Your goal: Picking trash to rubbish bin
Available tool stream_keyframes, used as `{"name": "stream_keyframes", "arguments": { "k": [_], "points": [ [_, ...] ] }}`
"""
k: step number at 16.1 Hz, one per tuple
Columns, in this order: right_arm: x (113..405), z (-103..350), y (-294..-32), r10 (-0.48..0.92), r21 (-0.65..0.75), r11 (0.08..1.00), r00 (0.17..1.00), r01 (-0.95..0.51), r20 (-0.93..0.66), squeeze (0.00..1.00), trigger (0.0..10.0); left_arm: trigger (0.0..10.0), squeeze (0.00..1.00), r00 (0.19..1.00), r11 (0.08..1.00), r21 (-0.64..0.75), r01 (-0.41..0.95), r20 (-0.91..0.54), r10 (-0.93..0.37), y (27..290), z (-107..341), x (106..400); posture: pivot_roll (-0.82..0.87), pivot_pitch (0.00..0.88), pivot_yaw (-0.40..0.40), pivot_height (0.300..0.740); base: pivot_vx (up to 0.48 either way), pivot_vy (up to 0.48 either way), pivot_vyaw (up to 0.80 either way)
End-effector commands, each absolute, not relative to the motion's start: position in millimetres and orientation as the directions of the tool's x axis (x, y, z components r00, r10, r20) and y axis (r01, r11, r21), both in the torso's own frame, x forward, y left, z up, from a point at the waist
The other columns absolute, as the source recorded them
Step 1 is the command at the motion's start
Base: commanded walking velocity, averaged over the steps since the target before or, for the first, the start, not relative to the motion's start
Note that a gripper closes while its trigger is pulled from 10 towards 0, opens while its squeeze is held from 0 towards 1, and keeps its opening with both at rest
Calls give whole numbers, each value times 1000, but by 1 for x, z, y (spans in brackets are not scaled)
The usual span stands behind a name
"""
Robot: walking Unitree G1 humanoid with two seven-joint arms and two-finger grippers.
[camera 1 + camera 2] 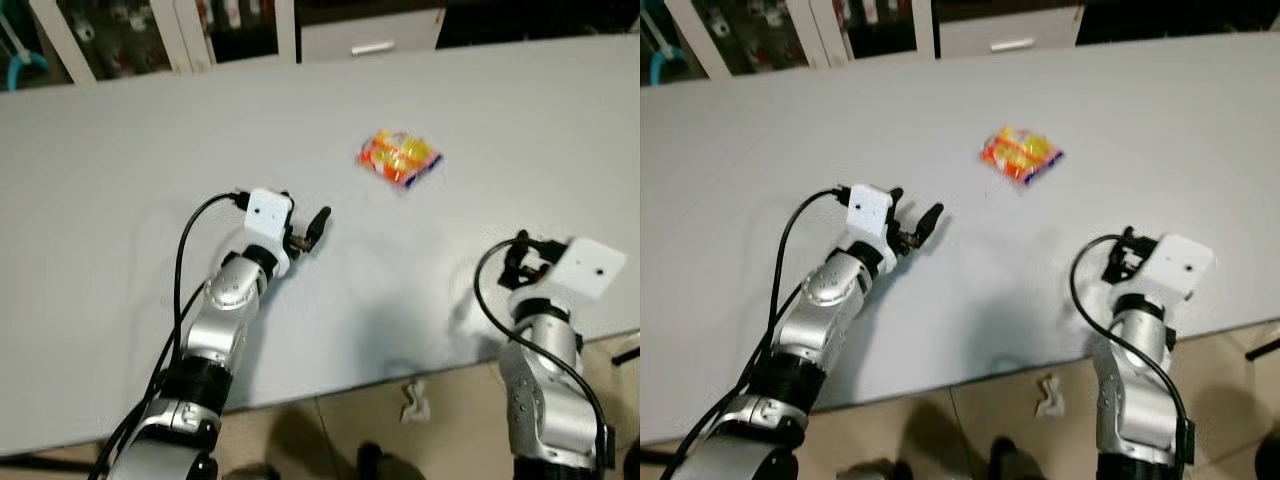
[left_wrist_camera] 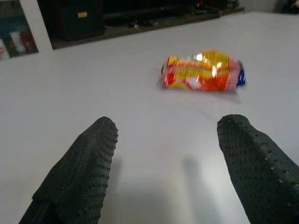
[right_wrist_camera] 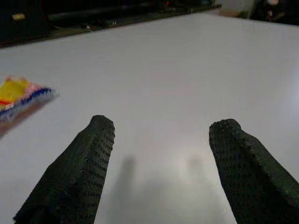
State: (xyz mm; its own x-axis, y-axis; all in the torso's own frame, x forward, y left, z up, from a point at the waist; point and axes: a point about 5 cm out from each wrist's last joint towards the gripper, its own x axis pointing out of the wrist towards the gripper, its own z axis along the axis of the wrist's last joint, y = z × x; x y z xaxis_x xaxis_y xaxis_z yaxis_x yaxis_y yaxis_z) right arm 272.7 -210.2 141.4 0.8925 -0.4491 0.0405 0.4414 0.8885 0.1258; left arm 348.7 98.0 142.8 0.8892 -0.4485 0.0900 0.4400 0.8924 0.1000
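Here I am at the white table (image 1: pixel 120 200), and the trash is right in front of me: one crinkled orange-and-yellow snack wrapper (image 1: pixel 399 157) lying flat on the tabletop, out toward the middle, past both my arms. My left gripper (image 2: pixel 163 163) is low over the surface and aimed straight at it, fingers spread wide with nothing between them, so the wrapper sits framed in the gap ahead, still well apart. That is why I hold it open: ready to straddle the packet once I reach. My right gripper (image 3: pixel 159 168) hovers near the table's near edge, also spread and empty, with the wrapper off to one side of it. There is a scrap on the floor (image 1: pixel 414 400) below the edge, maybe paper; too small to tell.
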Motion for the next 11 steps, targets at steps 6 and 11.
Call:
{"name": "stream_keyframes", "arguments": {
  "k": [6, 11],
  "points": [
    [268, 149, -215, -470, 88, 882, 878, 463, 90, 0, 10000, 10000, 0, 863, 868, 113, 484, 103, -494, 91, 147, 347, 137, 152, 11, 740, 424, 0, 0],
    [269, 148, -216, -475, 82, 879, 875, 469, 88, 0, 10000, 10000, 0, 852, 859, 112, 499, 117, -510, 91, 147, 343, 149, 159, 11, 740, 79, 0, 0]
  ]
}}
